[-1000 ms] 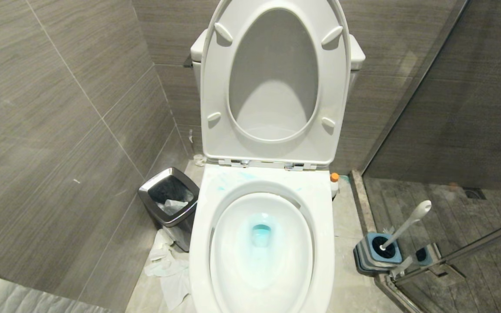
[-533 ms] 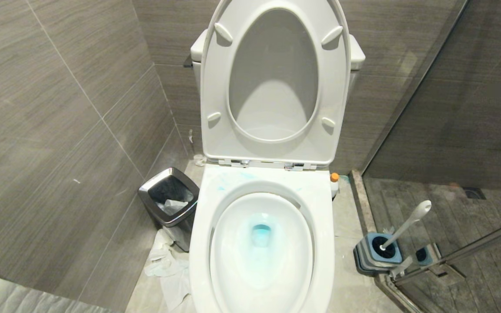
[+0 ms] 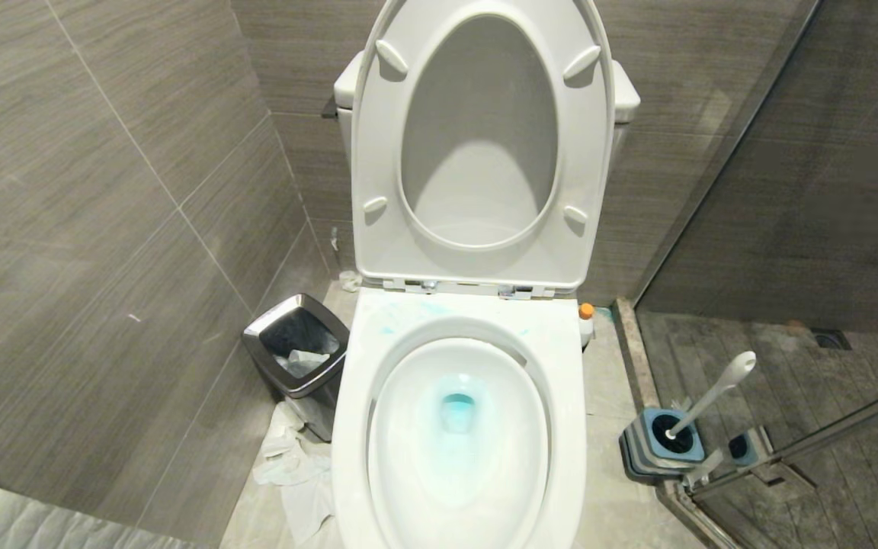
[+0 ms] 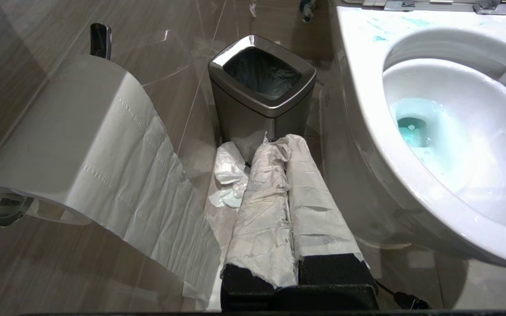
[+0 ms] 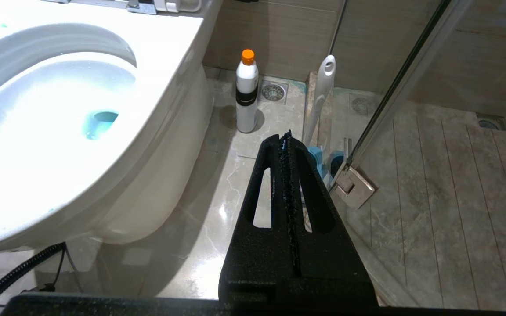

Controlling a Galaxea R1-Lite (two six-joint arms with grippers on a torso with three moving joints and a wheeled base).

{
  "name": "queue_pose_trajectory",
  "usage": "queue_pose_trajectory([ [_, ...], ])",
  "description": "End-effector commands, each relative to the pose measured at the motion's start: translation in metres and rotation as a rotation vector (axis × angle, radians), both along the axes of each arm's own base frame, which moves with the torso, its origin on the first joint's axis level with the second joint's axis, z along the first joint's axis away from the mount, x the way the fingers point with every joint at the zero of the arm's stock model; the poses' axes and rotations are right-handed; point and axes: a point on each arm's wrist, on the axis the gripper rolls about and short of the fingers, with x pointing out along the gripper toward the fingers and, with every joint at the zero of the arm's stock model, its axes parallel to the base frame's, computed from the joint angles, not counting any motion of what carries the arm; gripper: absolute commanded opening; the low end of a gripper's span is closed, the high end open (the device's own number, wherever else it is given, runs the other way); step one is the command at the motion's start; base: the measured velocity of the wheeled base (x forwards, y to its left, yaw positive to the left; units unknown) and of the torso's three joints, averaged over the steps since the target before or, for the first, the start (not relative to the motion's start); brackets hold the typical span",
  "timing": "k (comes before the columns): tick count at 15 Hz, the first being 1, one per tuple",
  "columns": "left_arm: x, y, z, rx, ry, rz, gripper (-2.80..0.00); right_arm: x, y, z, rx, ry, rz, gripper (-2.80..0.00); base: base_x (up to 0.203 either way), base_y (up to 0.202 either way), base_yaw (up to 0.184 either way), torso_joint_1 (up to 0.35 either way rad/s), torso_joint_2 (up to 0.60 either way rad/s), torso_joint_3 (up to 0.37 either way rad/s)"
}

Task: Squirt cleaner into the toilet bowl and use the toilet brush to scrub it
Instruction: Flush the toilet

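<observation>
The white toilet bowl (image 3: 576,381) stands in the middle with seat and lid raised. Blue cleaner (image 3: 457,412) tints the water at the drain, and faint blue smears mark the rim (image 3: 408,313). The white cleaner bottle (image 5: 247,92) with its orange cap (image 3: 585,310) stands on the floor right of the bowl. The toilet brush (image 3: 709,400) leans in its square blue-and-grey holder (image 3: 660,450) by the glass door. Neither arm shows in the head view. My left gripper (image 4: 281,142), wrapped in paper, is shut and empty beside the bowl. My right gripper (image 5: 284,137) is shut and empty above the floor, short of the brush (image 5: 321,96).
A steel-rimmed black bin (image 3: 298,351) stands left of the bowl, with crumpled paper (image 3: 294,473) on the floor before it. A toilet paper roll (image 4: 81,145) hangs on the left wall. A glass shower door with a metal hinge (image 5: 353,186) closes off the right.
</observation>
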Motion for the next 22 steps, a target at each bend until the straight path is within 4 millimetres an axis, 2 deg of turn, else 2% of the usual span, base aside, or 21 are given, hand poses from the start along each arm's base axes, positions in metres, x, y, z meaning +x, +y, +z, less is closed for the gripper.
queue_pose_trajectory([
  [1, 0.001, 0.0, -0.002, -0.002, 0.007, 0.001, -2.8, 0.001, 0.0, -0.003, -0.001, 0.012, 0.0, -2.8, 0.0, 0.0, 0.0, 0.0, 0.0, 0.0],
  [9, 0.0, 0.0, 0.001, 0.041, -0.004, -0.012, -2.8, 0.001, 0.0, -0.003, -0.001, 0.011, 0.0, -2.8, 0.0, 0.0, 0.0, 0.0, 0.0, 0.0],
  [16, -0.02, -0.002, 0.04, 0.05, -0.024, -0.095, -2.8, 0.001, 0.0, -0.003, -0.001, 0.01, 0.0, -2.8, 0.0, 0.0, 0.0, 0.0, 0.0, 0.0],
  [22, -0.009, -0.004, 0.079, 0.072, 0.022, -0.156, -2.8, 0.001, 0.0, -0.003, -0.001, 0.01, 0.0, -2.8, 0.0, 0.0, 0.0, 0.0, 0.0, 0.0],
])
